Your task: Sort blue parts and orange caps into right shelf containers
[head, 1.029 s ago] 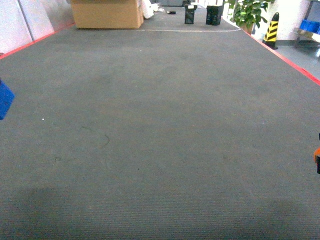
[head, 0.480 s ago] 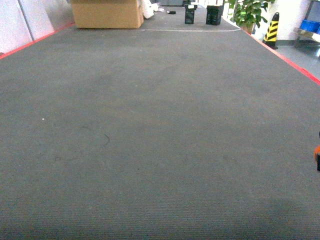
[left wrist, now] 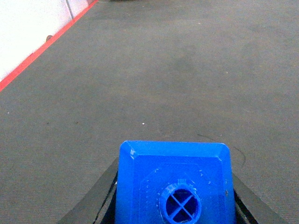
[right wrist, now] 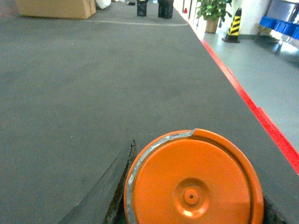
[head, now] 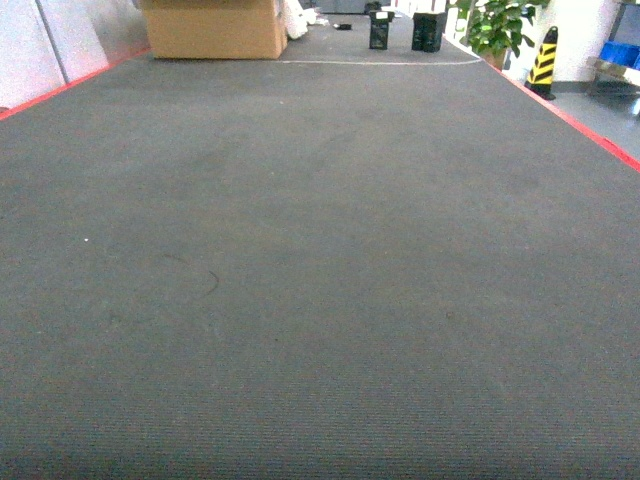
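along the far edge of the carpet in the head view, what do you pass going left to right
cardboard box → two black boxes → potted plant → yellow-and-black striped post → blue crates at the right edge

we look out over a wide dark grey carpet (head: 320, 260) edged on both sides by red tape lines (head: 585, 125), with a pale wall (head: 40, 45) on the left. at the far end stand a large cardboard box (head: 213, 28), two small black bins (head: 428, 30), a potted green plant (head: 495, 25) and a yellow-and-black striped post (head: 543, 58). beyond the right tape line lies smooth grey floor (right wrist: 261, 70) under even indoor light.
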You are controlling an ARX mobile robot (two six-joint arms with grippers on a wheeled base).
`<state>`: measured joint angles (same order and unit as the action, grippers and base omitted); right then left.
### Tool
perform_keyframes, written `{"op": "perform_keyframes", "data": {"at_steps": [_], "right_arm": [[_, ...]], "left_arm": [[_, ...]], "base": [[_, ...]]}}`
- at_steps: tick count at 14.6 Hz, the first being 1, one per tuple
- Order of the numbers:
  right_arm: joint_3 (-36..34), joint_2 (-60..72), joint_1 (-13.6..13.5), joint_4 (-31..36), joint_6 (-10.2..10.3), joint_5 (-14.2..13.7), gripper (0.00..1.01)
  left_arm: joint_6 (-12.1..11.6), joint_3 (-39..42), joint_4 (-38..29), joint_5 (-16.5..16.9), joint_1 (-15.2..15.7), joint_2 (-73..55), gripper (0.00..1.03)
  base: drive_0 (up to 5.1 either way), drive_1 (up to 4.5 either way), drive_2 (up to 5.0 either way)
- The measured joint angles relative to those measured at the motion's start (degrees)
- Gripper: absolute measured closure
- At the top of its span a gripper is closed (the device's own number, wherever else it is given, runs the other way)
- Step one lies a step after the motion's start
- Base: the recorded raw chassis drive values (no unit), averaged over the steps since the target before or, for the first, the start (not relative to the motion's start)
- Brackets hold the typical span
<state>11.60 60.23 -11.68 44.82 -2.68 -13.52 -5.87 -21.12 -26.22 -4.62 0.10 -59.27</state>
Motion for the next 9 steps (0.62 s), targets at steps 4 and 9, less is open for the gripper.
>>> {"op": "perform_keyframes", "data": {"at_steps": [4, 9], "right_arm": [[0.15, -0.31, 0.04, 0.2, -0.48, -0.31, 0.57], [0.17, -0.22, 0.04, 0.24, -0.66, -0.24, 0.57]], "left_arm": [[-0.15, 0.0, -0.02, 0.0, -0.02, 0.0, 0.58], [-0.17, 0.0, 0.04, -0.2, 0.07, -0.15, 0.58]], "base": [[0.0, 0.0, 0.0], [0.0, 0.0, 0.0]]}}
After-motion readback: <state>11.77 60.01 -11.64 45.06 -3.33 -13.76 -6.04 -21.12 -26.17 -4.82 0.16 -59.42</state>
